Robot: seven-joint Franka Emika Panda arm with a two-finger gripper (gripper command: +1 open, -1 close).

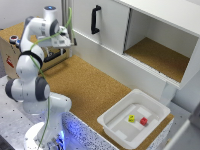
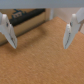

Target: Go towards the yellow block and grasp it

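The yellow block is a tiny bright cube lying in a white tray at the exterior view's lower right, with a small red block just beside it. My gripper hangs far from the tray, at the upper left of the exterior view, above the cork table near the cabinet's closed door. In the wrist view the gripper is open and empty, its two fingers spread wide over bare cork. The yellow block does not show in the wrist view.
A white cabinet stands along the back, with a closed door bearing a black handle and an open compartment. A cardboard box sits behind the arm. The cork tabletop stretches between the gripper and the tray.
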